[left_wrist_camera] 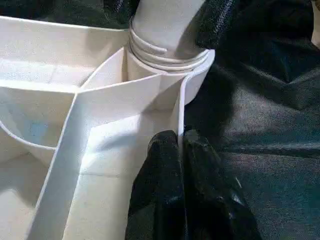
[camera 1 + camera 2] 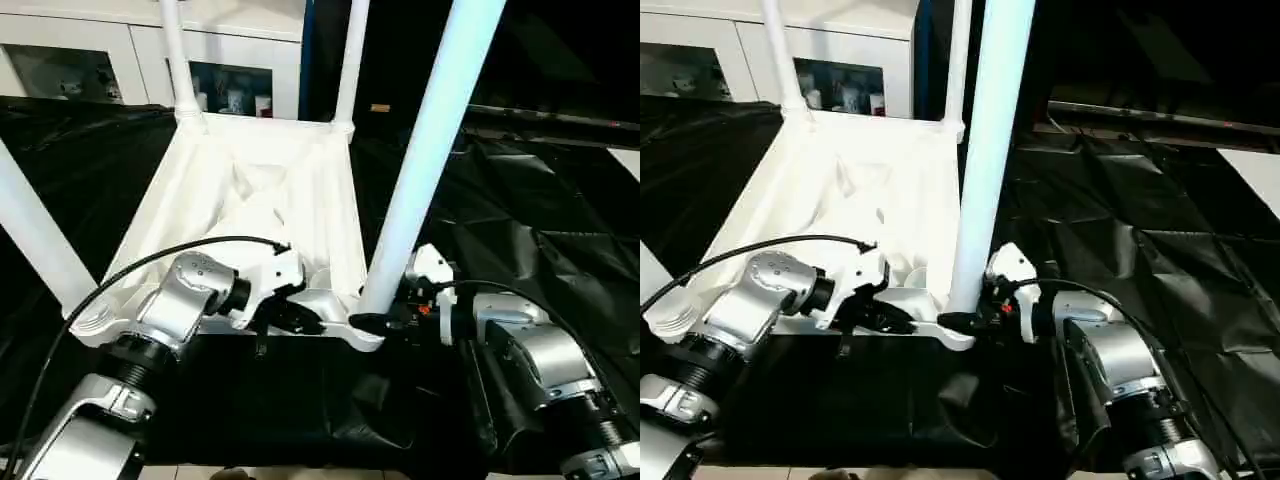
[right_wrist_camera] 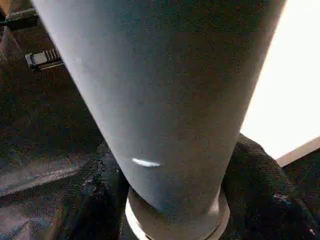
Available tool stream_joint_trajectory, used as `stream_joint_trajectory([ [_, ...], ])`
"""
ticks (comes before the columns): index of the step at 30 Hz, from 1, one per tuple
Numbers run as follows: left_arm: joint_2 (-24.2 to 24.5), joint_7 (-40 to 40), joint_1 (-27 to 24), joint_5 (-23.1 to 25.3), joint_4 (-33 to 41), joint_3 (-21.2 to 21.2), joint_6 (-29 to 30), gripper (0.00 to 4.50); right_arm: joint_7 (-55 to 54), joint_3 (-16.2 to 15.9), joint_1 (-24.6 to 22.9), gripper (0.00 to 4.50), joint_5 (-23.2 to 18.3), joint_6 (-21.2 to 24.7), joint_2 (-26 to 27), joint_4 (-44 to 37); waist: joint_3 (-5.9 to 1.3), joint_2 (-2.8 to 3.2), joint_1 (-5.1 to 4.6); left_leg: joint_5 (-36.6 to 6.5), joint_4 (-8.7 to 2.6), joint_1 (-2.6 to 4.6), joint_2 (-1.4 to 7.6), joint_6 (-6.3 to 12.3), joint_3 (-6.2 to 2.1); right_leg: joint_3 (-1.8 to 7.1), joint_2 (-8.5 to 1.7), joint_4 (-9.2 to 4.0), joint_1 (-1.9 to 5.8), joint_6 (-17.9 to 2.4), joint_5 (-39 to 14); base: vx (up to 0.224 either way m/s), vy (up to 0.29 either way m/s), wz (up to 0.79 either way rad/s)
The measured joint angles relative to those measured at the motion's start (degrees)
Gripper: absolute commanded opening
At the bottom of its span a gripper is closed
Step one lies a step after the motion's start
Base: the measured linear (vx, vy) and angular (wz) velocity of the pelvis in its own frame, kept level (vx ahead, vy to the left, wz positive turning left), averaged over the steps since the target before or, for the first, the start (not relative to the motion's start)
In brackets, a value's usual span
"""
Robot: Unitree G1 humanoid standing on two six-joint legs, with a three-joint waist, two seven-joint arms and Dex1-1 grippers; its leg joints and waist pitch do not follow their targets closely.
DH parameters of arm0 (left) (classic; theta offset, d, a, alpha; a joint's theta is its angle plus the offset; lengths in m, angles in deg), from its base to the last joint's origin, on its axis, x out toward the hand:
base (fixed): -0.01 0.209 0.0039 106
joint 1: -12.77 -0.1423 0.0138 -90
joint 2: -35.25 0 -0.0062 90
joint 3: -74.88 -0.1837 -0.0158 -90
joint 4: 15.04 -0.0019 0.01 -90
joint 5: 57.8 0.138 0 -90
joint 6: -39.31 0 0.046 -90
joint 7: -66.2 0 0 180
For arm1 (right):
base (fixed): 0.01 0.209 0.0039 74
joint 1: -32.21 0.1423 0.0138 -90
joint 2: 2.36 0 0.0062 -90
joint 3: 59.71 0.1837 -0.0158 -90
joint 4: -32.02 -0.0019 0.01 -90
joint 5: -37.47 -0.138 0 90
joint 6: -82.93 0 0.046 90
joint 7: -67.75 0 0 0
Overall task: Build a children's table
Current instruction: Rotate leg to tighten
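The children's table (image 2: 255, 200) lies upside down on the black-draped tabletop (image 2: 540, 230), ribbed underside facing up, at the centre of the head views. Four white tube legs stand in its corner sockets: the far-left leg (image 2: 176, 60) at 11 o'clock, the far-right leg (image 2: 350, 60) at 12 o'clock, the near-left leg (image 2: 35, 235) at 9 o'clock, and the near-right leg (image 2: 430, 150) rising from the near corner toward 1 o'clock. The left pincer (image 2: 290, 318) sits at the near edge of the white top, just left of the near-right socket. In the left wrist view its two black fingers (image 1: 165, 195) are pressed together on the thin upright rim wall (image 1: 180, 115) of the white top, one finger on each side of the wall. The right pincer (image 2: 385, 322) sits at the foot of the near-right leg. In the right wrist view its black fingers (image 3: 260, 195) stand apart on either side of the tube just above the socket collar (image 3: 175, 222); whether they press on the tube I cannot tell. White cabinets (image 2: 90, 50) stand behind the tabletop at 10 o'clock.
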Motion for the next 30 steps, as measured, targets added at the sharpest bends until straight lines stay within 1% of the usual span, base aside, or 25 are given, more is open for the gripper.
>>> stream_joint_trajectory([
  [4,-0.4,-2.1,0.0,0.3,-0.3,0.0,-0.4,0.0,-1.6,0.2,0.0,2.18,0.9,-1.4,0.8,0.6,-0.01,-0.02,-0.03,0.0,0.04,0.02,0.01,0.0,0.0,0.0,0.0,0.04,0.01,0.0,0.0,0.0,0.0,0.0],
  [6,-1.4,-5.3,0.2,1.1,-0.9,0.2,-1.0,0.0,-5.2,1.5,0.2,2.14,1.6,-2.6,2.2,2.4,-0.03,-0.05,-0.17,0.0,0.08,0.06,0.01,0.0,-0.01,0.01,0.0,0.08,0.02,-0.1,0.1,0.0,0.0,0.0],
  [7,-1.9,-6.6,0.2,1.5,-1.1,0.2,-1.0,0.0,-6.6,1.9,0.5,2.12,1.8,-2.8,2.8,3.3,-0.03,-0.06,-0.41,0.0,0.09,0.08,0.0,-0.01,-0.01,0.02,0.0,0.08,0.02,-0.1,0.1,0.0,0.0,0.0],
  [10,-4.7,-14.0,1.2,3.4,-2.7,0.9,0.4,0.0,-15.2,4.0,2.9,2.06,3.2,-3.4,6.5,8.0,-0.05,-0.13,-1.41,0.0,0.06,0.24,0.0,-0.01,-0.03,0.0,0.01,0.09,0.08,0.0,0.1,0.0,0.0,0.0],
  [11,-6.2,-16.7,1.4,4.1,-3.0,1.2,1.5,0.0,-18.6,4.8,3.5,2.04,3.5,-3.4,7.9,9.4,-0.05,-0.17,-1.6,0.0,0.07,0.26,0.0,-0.02,-0.08,-0.02,0.01,0.08,0.05,0.0,0.1,0.0,0.0,0.0],
  [15,-10.3,-24.5,2.5,5.4,-4.1,1.6,5.1,0.0,-28.2,7.2,5.4,2.01,4.4,-3.6,12.1,12.9,-0.11,-0.18,-1.93,0.0,0.08,0.34,-0.02,-0.02,-0.11,0.0,0.01,0.04,0.05,0.0,0.1,0.0,0.0,0.0],
  [18,-14.6,-31.7,4.3,6.7,-6.7,2.5,7.5,0.0,-37.6,9.6,9.0,2.01,6.1,-3.2,15.9,17.2,-0.16,-0.16,-2.37,0.0,0.13,0.33,-0.05,-0.02,-0.1,0.06,0.01,0.03,0.05,0.0,0.2,0.0,0.0,0.0],
  [21,-16.4,-34.9,4.7,7.0,-7.4,2.5,8.7,0.0,-41.7,10.4,11.0,2.01,6.6,-2.5,17.4,19.3,-0.28,-0.16,-2.52,0.0,0.11,0.38,-0.05,-0.02,-0.11,0.06,0.01,0.02,0.1,0.0,0.2,0.0,0.0,0.0],
  [26,-16.7,-35.3,5.0,7.0,-7.8,2.5,8.7,0.0,-42.1,10.4,11.2,2.01,6.8,-2.7,17.5,19.5,-0.32,-0.16,-2.48,0.0,0.05,0.38,-0.03,-0.02,-0.12,0.03,0.03,0.01,0.1,0.0,0.2,0.0,0.0,0.0],
  [27,-16.7,-35.3,5.0,7.0,-7.8,2.6,8.7,0.0,-41.9,10.4,11.2,2.35,6.8,-2.8,17.5,19.6,-0.32,-0.16,-2.48,0.0,0.05,0.38,-0.03,-0.02,-0.12,0.02,0.03,0.01,0.1,0.0,0.1,0.0,0.0,0.0],
  [28,-16.6,-35.1,5.0,7.0,-7.8,2.6,8.7,0.0,-41.7,10.4,11.2,2.56,6.9,-2.9,17.4,19.6,-0.32,-0.16,-2.48,0.0,0.05,0.38,-0.03,-0.02,-0.12,0.02,0.03,0.01,0.1,0.0,0.1,0.0,0.0,0.0],
  [29,-16.4,-34.8,5.0,7.0,-7.8,2.6,8.5,0.0,-41.1,10.4,11.2,2.72,6.9,-2.9,17.3,19.6,-0.32,-0.16,-2.51,0.0,0.04,0.38,-0.03,-0.02,-0.12,0.03,0.03,0.0,0.1,0.1,0.1,0.0,0.0,0.0],
  [30,-16.3,-34.5,5.0,7.0,-7.8,2.6,8.5,0.0,-40.3,10.4,11.2,2.72,6.8,-2.9,17.3,19.6,-0.32,-0.17,-2.56,0.0,0.04,0.38,-0.03,-0.02,-0.12,0.03,0.03,0.0,0.1,0.1,0.1,0.0,0.0,0.0],
])
